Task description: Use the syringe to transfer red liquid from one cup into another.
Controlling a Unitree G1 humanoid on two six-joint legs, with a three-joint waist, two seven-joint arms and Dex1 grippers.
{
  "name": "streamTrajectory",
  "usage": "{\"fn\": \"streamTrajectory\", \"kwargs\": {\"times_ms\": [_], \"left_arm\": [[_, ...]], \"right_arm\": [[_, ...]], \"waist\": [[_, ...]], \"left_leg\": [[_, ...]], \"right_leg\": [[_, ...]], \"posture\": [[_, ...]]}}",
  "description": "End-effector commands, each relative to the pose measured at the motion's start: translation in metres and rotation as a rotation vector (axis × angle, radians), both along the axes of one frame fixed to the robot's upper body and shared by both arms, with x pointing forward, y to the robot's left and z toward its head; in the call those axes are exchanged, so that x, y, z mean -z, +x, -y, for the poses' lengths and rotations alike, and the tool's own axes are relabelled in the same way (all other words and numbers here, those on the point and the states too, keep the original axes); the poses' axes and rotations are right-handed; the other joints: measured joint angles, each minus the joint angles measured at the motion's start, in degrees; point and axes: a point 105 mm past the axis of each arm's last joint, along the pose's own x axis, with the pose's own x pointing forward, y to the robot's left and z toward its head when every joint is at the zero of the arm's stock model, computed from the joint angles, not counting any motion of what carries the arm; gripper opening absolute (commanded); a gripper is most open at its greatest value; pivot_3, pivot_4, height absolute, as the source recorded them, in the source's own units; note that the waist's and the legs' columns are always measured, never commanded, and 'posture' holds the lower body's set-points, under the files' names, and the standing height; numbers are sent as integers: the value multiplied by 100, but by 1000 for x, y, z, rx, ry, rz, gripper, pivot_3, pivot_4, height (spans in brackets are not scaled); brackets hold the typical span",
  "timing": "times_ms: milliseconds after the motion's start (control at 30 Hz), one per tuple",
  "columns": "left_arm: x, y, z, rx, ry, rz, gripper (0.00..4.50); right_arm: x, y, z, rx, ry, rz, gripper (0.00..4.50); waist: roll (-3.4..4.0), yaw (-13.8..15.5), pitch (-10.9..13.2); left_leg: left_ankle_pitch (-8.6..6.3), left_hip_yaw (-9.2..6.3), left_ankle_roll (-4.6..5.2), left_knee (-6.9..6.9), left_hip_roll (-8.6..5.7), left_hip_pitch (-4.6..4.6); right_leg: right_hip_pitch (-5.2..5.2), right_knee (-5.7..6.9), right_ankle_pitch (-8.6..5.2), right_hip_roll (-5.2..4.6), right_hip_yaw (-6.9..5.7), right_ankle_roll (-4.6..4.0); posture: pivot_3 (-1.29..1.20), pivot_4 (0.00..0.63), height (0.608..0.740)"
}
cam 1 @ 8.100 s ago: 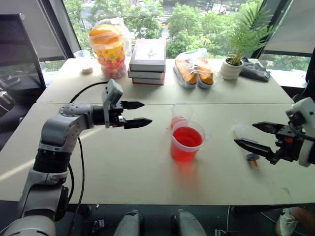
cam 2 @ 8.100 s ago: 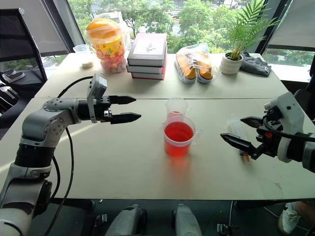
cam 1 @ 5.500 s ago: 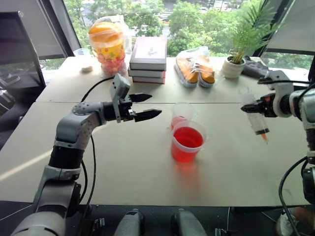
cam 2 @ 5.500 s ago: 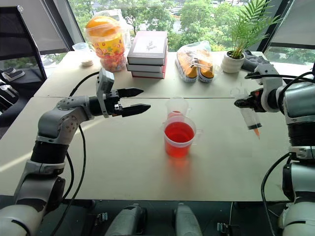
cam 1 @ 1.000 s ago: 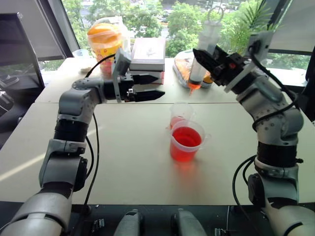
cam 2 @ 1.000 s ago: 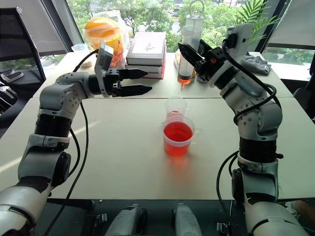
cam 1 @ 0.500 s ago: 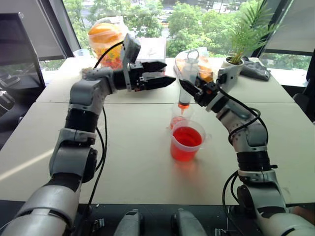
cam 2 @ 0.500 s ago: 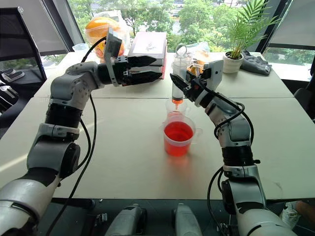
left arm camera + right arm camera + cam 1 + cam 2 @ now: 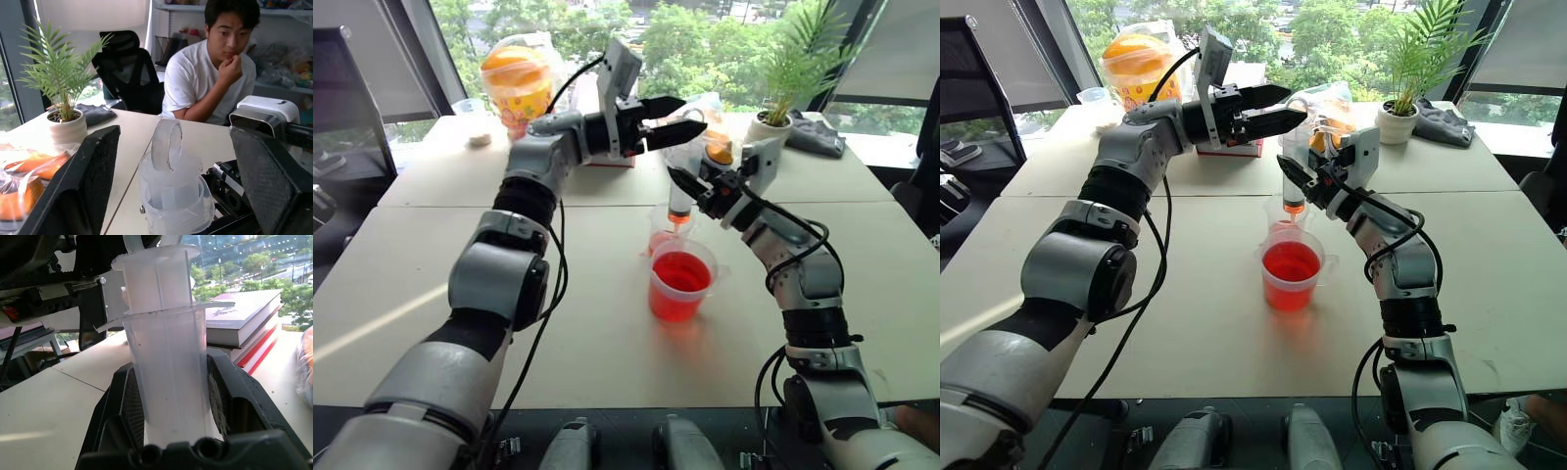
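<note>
My right gripper (image 9: 687, 188) is shut on the barrel of the clear syringe (image 9: 682, 174), which stands upright with its plunger ring (image 9: 166, 143) on top. Its orange tip (image 9: 677, 217) points down over the two cups, near the rim of the smaller cup (image 9: 661, 233). The larger cup (image 9: 680, 284), half full of red liquid (image 9: 681, 272), stands just in front; a little red also shows low in the smaller cup. My left gripper (image 9: 693, 112) is open at the syringe's top, and its fingers (image 9: 93, 181) stand on either side of the plunger ring with gaps between.
At the back of the table stand a stack of books (image 9: 1234, 147), a snack jar (image 9: 514, 83), bagged orange shoes (image 9: 715, 147), a potted plant (image 9: 773, 127) and a grey cloth (image 9: 818, 137). A person (image 9: 215, 78) sits beyond the far right edge.
My left gripper has swung right, up to the syringe's plunger. A second ago my right gripper held the syringe higher; it has come down over the cups and has stayed there since.
</note>
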Motion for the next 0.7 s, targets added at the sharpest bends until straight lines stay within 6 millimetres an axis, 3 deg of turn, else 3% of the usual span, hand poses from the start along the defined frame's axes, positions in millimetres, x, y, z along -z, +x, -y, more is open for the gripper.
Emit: {"fn": "streamTrajectory", "kwargs": {"times_ms": [33,167,333,700], "left_arm": [[-19,-5,2,17,-24,63,1822],[-14,-4,4,22,-14,58,39],[-7,-7,6,47,30,68,39],[19,-8,9,61,92,73,39]], "right_arm": [[-17,-8,-5,-22,1,78,1437],[-17,-9,-6,-25,-4,82,1437],[-21,-12,-7,-31,-12,92,1437],[-53,-25,-11,-49,-27,171,1437]], "waist": [[0,5,0],[0,7,0],[0,2,0],[0,8,0]], "left_leg": [[0,0,0,0,0,0],[0,0,0,0,0,0],[0,0,0,0,0,-1],[0,0,0,1,0,-1]], "right_leg": [[0,0,0,-1,0,0],[0,0,0,-1,0,0],[0,0,0,0,0,0],[0,1,0,-1,0,0]], "posture": [[0,150,740],[0,150,740],[0,150,740],[0,150,740]]}}
